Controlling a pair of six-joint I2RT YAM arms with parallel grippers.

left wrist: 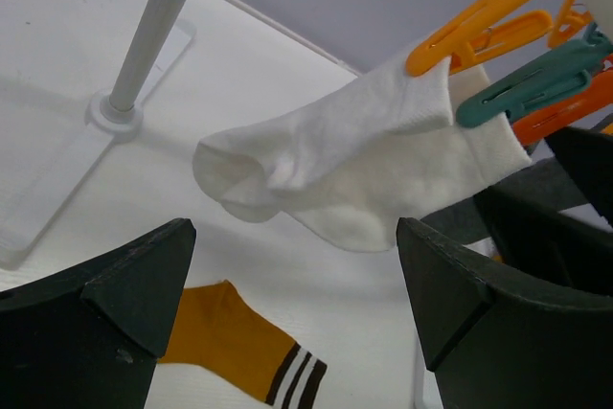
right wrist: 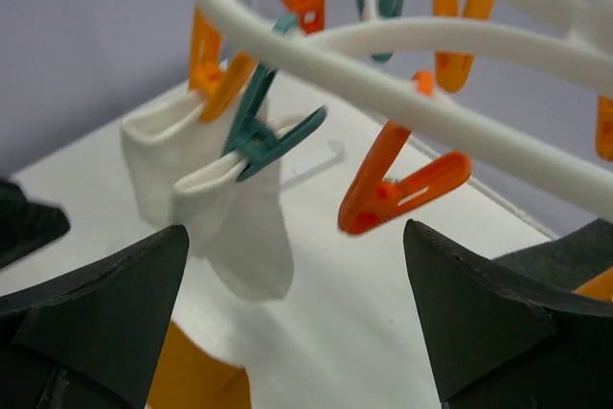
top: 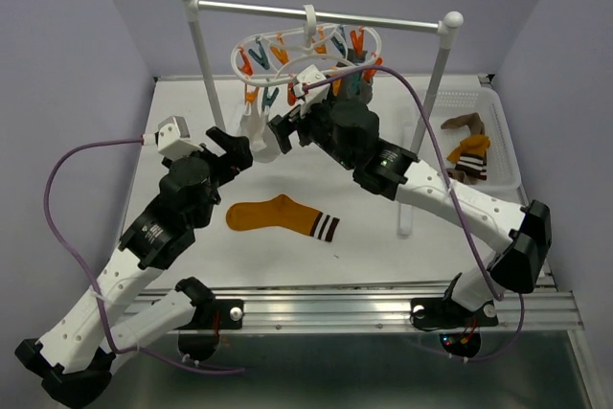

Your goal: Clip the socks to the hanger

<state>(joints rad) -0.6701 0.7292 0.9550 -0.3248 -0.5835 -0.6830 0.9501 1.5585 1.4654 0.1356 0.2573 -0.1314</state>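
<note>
Left claw (left wrist: 292,265), right claw (right wrist: 295,246) both agape, empty. Risk: claw brushes white sock (left wrist: 364,160) on retreat, pulls it from teal clip (right wrist: 268,136).

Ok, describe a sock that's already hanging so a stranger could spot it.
Find the metal rail at the back; the white oval hanger hooks onto it. Below hangs one white sock, one of two socks clipped up, pinched by an orange clip and a teal clip.

The clipped white sock (top: 255,129) hangs at the hanger's (top: 375,41) left; the loose sock (top: 278,215) lies nearer on the table (top: 364,246); the basket (top: 510,146) sits right.
</note>
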